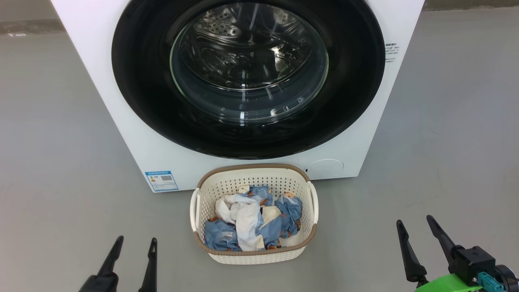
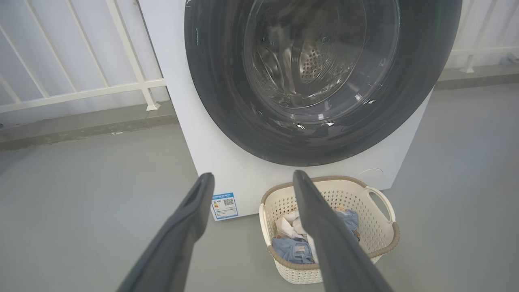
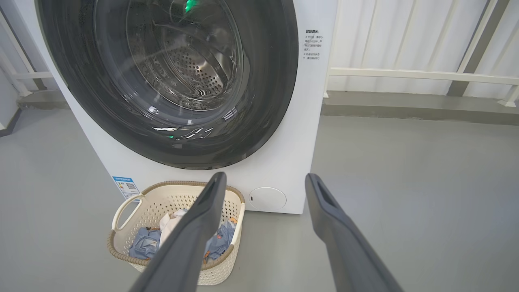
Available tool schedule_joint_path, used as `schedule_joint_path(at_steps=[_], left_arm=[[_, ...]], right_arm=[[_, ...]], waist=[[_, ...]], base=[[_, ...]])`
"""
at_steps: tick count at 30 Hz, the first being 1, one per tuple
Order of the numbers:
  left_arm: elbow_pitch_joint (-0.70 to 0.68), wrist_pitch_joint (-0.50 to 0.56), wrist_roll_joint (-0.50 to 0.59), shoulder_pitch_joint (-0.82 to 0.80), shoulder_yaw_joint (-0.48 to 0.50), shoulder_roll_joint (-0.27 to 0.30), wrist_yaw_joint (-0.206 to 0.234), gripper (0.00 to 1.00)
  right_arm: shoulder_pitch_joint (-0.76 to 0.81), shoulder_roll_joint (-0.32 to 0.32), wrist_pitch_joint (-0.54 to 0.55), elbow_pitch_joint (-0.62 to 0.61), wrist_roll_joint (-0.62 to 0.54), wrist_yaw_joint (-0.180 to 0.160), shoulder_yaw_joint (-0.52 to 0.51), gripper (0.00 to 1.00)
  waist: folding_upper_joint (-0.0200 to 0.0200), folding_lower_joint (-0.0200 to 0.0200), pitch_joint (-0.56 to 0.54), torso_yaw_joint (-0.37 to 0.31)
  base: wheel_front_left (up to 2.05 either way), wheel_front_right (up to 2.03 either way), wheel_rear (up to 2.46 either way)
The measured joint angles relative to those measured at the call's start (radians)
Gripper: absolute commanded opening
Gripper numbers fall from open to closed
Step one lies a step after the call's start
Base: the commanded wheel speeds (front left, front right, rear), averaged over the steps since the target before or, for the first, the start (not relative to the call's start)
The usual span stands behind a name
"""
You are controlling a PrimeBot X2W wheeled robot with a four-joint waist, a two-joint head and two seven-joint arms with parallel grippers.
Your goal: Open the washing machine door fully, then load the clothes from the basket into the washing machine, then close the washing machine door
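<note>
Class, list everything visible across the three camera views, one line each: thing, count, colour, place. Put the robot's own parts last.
washing machine: one, white, on the grey floor
washing machine door: one, black rim, clear glass, shut on the machine's front
basket: one, cream, brown rim, before the machine
clothes: several, light blue and white, heaped in the basket
label sticker: one, blue, machine's lower-left front
railing: one run, white, behind the machine
left gripper: one, dark, open, left of the basket
right gripper: one, dark, open, right of the basket
</note>
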Motion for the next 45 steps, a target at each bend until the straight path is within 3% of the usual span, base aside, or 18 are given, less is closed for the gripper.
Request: schedule_joint_path(at_steps=[22,40,45], left_arm=[[0.004,0.000,0.000,0.000,0.007,0.000,0.000,1.00],[0.000,0.000,-0.002,0.000,0.006,0.000,0.000,1.00],[-0.021,0.000,-0.057,0.000,0.011,-0.001,0.004,1.00]], right_arm=[[0.000,0.004,0.000,0.000,-0.006,0.000,0.003,1.00],[0.000,0.005,0.000,0.003,-0.006,0.000,0.007,1.00],[0.000,0.005,0.000,0.003,-0.005,0.000,0.008,1.00]], waist=[[-0.0001,0.0000,0.000,0.001],[0.0000,0.0000,0.002,-0.008],[0.0000,-0.0001,0.010,-0.009]], base=[[0.09,0.09,-0.18],[1.07,1.07,-2.15],[1.05,1.05,-2.10]])
